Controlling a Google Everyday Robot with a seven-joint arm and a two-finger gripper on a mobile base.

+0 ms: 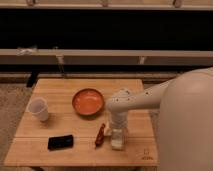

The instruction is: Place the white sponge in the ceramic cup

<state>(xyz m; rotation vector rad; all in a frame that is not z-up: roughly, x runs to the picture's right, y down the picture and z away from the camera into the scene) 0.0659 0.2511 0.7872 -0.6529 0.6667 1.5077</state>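
Note:
The white sponge (pixel 118 141) is a small whitish block lying near the front edge of the wooden table (pixel 60 125), right of a reddish thing. My gripper (pixel 118 131) points down directly over the sponge, at or just above its top, and hides its upper part. The ceramic cup (pixel 39 108) stands upright at the table's left side, far from the gripper and empty as far as I can see.
A wide orange bowl (pixel 88 101) sits at the table's middle, just left of my arm's wrist. A narrow reddish thing (pixel 100 135) lies left of the sponge. A black phone (pixel 60 142) lies at the front left. A pale rail runs behind the table.

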